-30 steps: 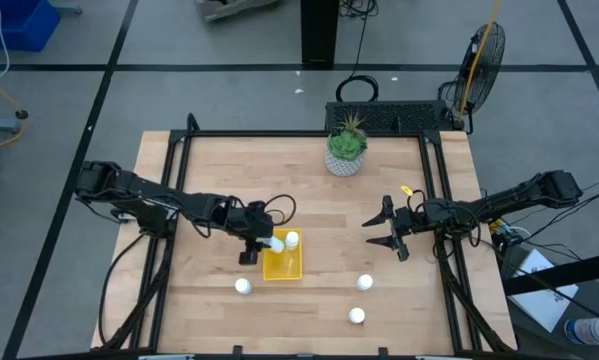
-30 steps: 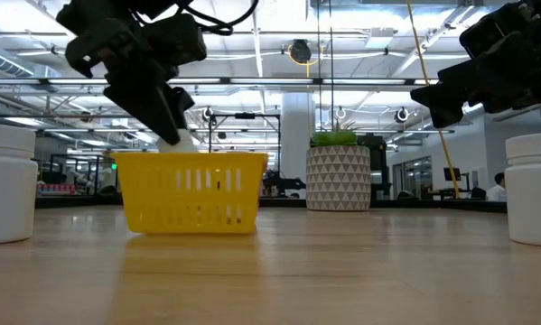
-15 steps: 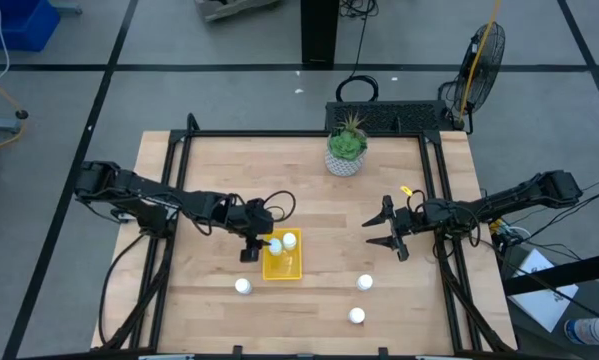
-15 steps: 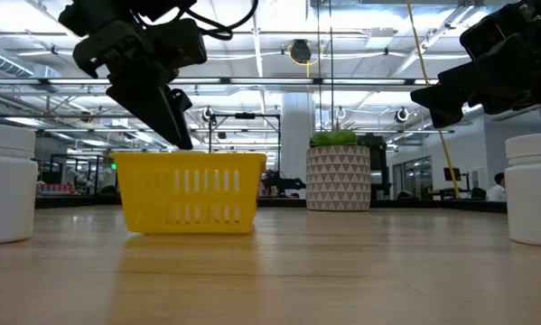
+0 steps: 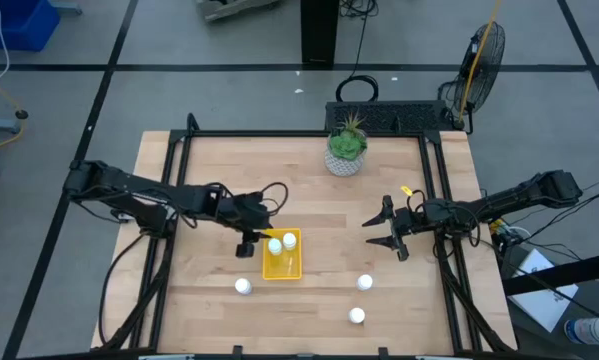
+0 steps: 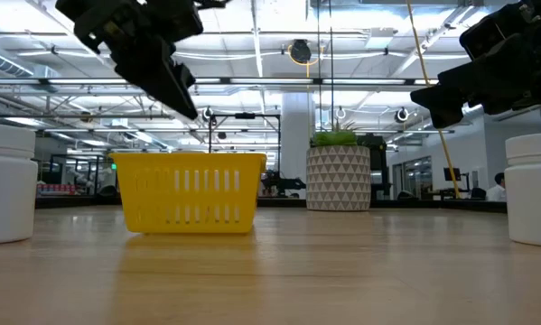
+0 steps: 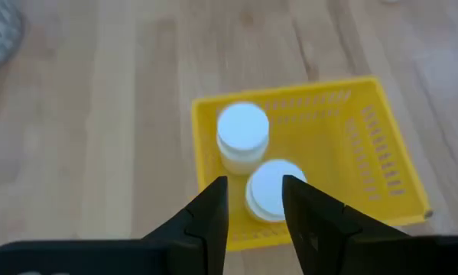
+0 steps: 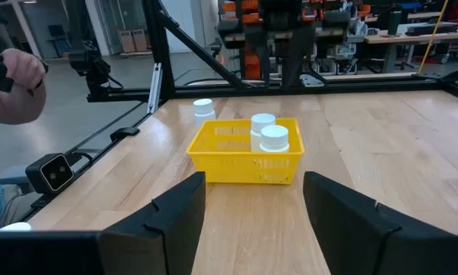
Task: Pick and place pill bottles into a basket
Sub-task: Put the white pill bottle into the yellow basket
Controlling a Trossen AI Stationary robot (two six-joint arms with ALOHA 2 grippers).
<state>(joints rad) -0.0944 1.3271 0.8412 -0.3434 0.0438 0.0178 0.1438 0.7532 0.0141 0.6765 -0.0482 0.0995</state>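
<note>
The yellow basket (image 5: 283,262) stands near the table's middle with two white pill bottles upright in it (image 7: 242,134) (image 7: 274,187). My left gripper (image 5: 262,236) is open and empty, raised above the basket's left side; it also shows in the left wrist view (image 7: 255,218) and the low view (image 6: 166,77). Three more bottles stand on their bases on the table (image 5: 242,286) (image 5: 364,283) (image 5: 356,316). My right gripper (image 5: 389,232) is open and empty, held above the table right of the basket; its wrist view (image 8: 251,229) faces the basket (image 8: 244,156).
A white patterned pot with a green plant (image 5: 346,155) stands at the table's far middle. A black frame (image 5: 299,133) runs around the table. A person's hand (image 8: 14,76) shows beyond the table's left side in the right wrist view.
My left gripper has let go of a white bottle, which now stands in the basket beside the other one. The gripper has then risen and drawn back a little toward the table's left edge.
</note>
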